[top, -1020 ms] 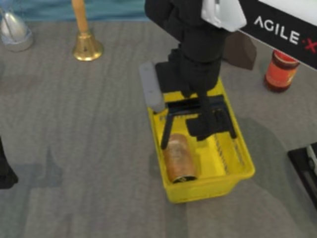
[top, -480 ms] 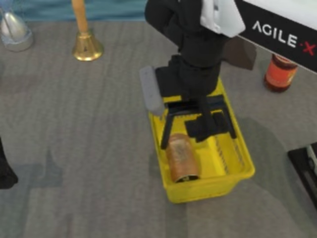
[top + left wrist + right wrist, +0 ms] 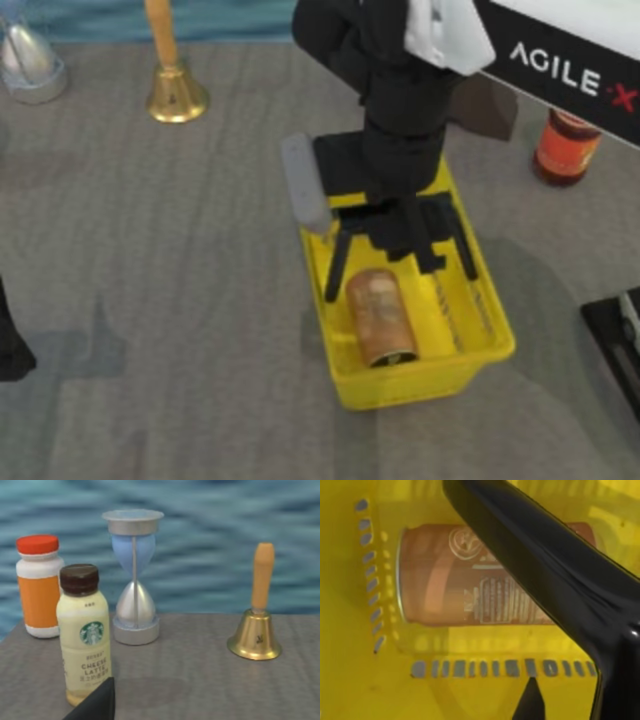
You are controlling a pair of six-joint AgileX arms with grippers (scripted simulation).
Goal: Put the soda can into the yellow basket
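Your right gripper hangs over the basket, fingers spread, holding nothing. The can lies on its side just below it. Left arm parked at the left edge.

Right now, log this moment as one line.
soda can: lying inside yellow basket | right gripper: open, above can | left arm: parked

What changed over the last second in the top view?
The soda can, lying on its side in the yellow basket, shifted toward the basket's middle. The right gripper, open above it, drew back toward the far end. The basket, bell and jar stayed put.
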